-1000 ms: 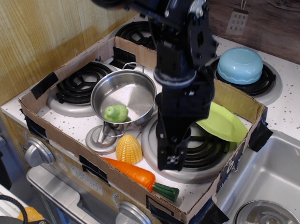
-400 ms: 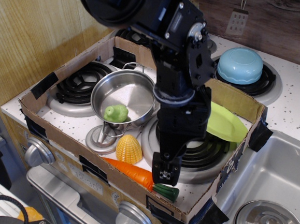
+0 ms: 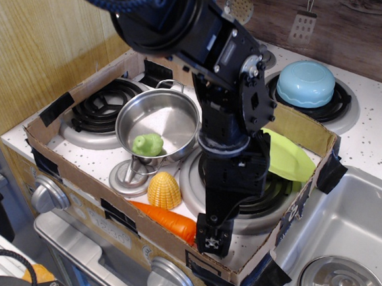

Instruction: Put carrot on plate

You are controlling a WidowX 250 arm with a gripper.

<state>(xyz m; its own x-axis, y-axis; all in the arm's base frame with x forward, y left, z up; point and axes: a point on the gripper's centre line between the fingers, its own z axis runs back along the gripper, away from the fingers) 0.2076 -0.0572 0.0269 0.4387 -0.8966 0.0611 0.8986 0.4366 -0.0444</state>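
The orange carrot (image 3: 171,222) lies along the front wall of the cardboard box, its thick end pointing right. Its green stem end is hidden behind my gripper (image 3: 211,239), which has come down right over that end at the front of the box. The jaws face away and I cannot see how they stand or whether they touch the carrot. The lime-green plate (image 3: 288,157) leans on the right rear of the front-right burner, against the box wall, partly hidden by my arm.
A steel pot (image 3: 158,122) holding a green toy (image 3: 148,143) sits left of my arm. A yellow corn dome (image 3: 164,190) stands by the carrot. A light blue bowl (image 3: 306,83) rests on the back right burner. A sink (image 3: 350,228) with a lid is at right. Cardboard walls (image 3: 82,174) ring the stove.
My gripper has moved down and toward the front of the box, from over the front-right burner to the carrot's stem end, now covering it. The carrot and plate have not moved.
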